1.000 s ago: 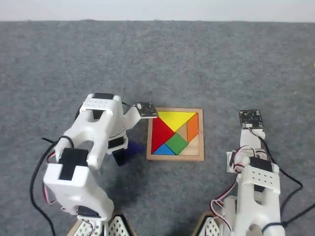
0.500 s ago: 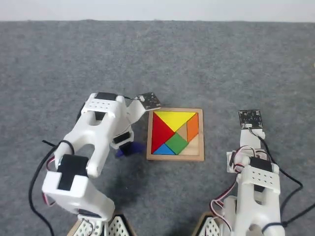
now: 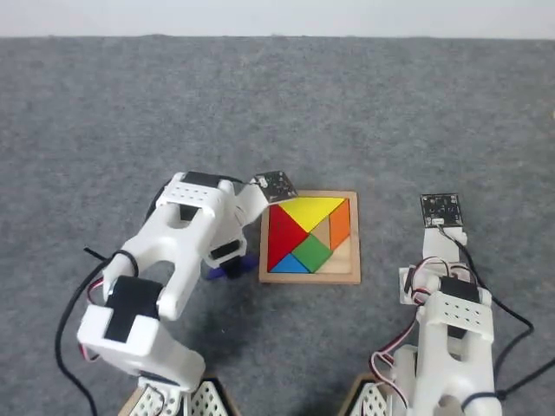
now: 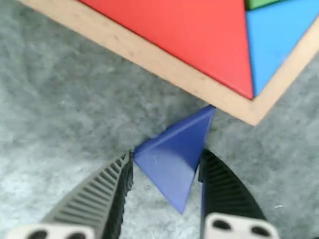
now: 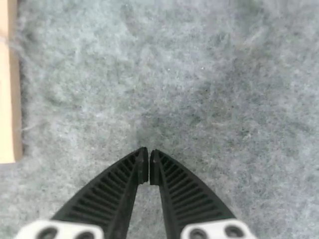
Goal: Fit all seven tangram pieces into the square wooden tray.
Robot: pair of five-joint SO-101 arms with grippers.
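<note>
The square wooden tray (image 3: 310, 279) lies mid-table holding yellow, red, orange, green and light blue pieces, with bare wood at its lower right. My left gripper (image 3: 232, 268) sits just off the tray's left side, shut on a dark blue triangle (image 4: 174, 158) whose tip touches the tray's corner (image 4: 251, 112). Beside that corner lie the red piece (image 4: 189, 35) and the light blue piece (image 4: 279, 30). My right gripper (image 5: 149, 167) rests shut and empty over grey carpet, right of the tray's edge (image 5: 9, 79).
Grey carpet (image 3: 277, 113) covers the table all around the tray. The right arm's body (image 3: 447, 329) stands at the lower right, and the left arm's body (image 3: 165, 277) spans the lower left.
The left arm has carried the dark blue triangle rightward, closer to the tray's left side. The right arm has stayed still.
</note>
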